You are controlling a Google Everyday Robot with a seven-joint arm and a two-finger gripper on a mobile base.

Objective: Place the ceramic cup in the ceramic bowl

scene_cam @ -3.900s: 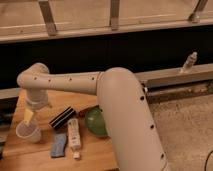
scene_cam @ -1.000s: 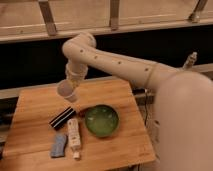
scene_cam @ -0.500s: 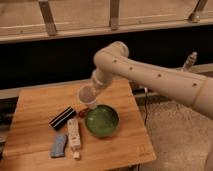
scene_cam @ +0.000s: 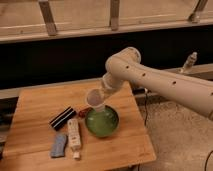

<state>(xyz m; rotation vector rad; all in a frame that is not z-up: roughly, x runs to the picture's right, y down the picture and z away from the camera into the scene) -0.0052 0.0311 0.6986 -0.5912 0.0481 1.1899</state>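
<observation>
One ceramic cup (scene_cam: 95, 99) clenched in my gripper (scene_cam: 101, 96), tilted over ceramic bowl (scene_cam: 102, 121) near bench's right edge.

I have one camera view only, so nothing overlaps with a second one. It looks down at a slant from above and in front of the wooden tabletop (scene_cam: 35, 125), at middling range: most of the top fits in the lower left, its far edge toward 12 o'clock against a dark wall and railing. The arm (scene_cam: 165, 82) enters from the 3 o'clock side, large in the picture, so the camera sits close to the robot's own body. The gripper (scene_cam: 102, 96) falls near the middle of my view, holding the ceramic cup (scene_cam: 96, 100) just above the ceramic bowl (scene_cam: 102, 121), toward its 11 o'clock rim. Floor shows at 4 o'clock.
</observation>
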